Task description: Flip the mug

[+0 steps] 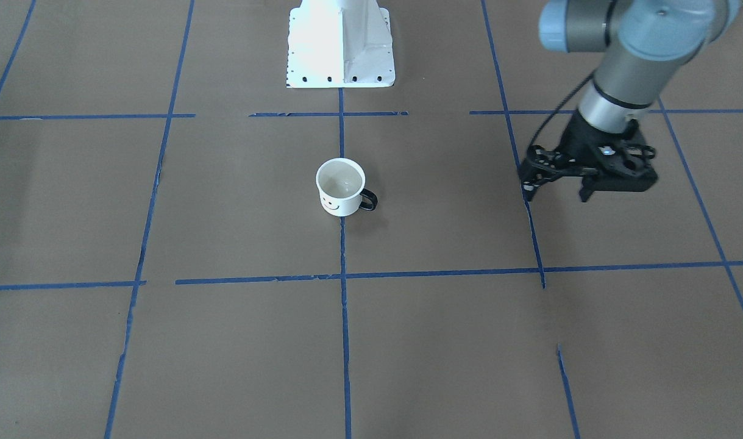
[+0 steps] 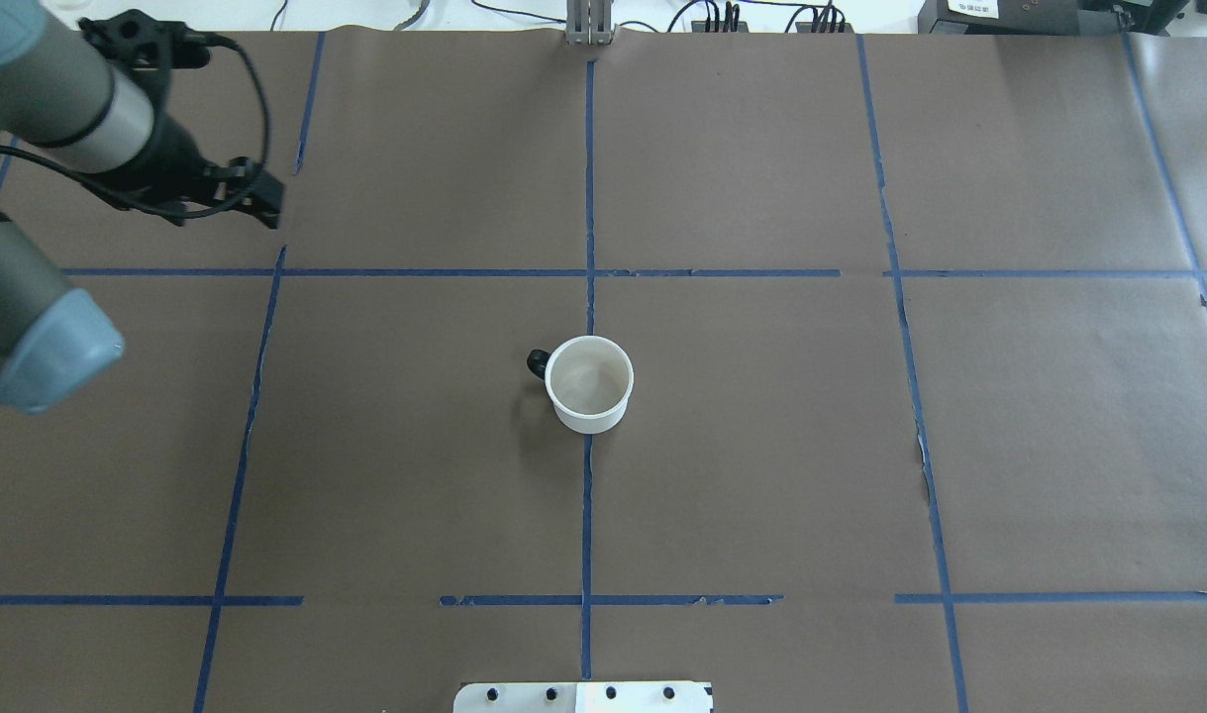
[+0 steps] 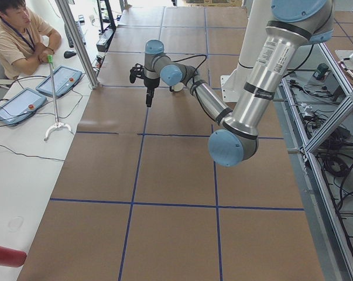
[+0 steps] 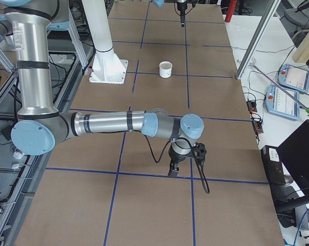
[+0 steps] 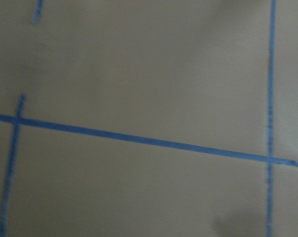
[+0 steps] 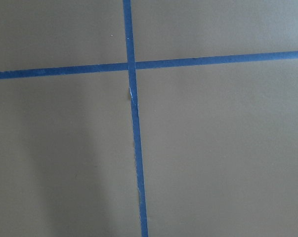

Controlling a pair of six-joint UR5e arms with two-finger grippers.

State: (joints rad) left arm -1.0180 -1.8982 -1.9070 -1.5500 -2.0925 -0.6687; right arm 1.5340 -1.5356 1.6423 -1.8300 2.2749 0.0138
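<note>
The white mug (image 1: 341, 188) with a black smiley face and black loop handle stands upright, opening up, at the table's middle on a blue tape line. It also shows in the overhead view (image 2: 589, 384) and the right-side view (image 4: 165, 69). My left gripper (image 1: 557, 194) hangs open and empty above the table, well off to the mug's handle side; it also shows in the overhead view (image 2: 266, 206). My right gripper (image 4: 173, 171) shows only in the right-side view, near the table, far from the mug; I cannot tell whether it is open or shut.
Brown paper with a blue tape grid (image 2: 589, 272) covers the table. The white robot base (image 1: 341, 46) stands at the table's edge. An operator (image 3: 18, 35) sits beyond the table with teach pendants (image 3: 59, 81). Both wrist views show only paper and tape.
</note>
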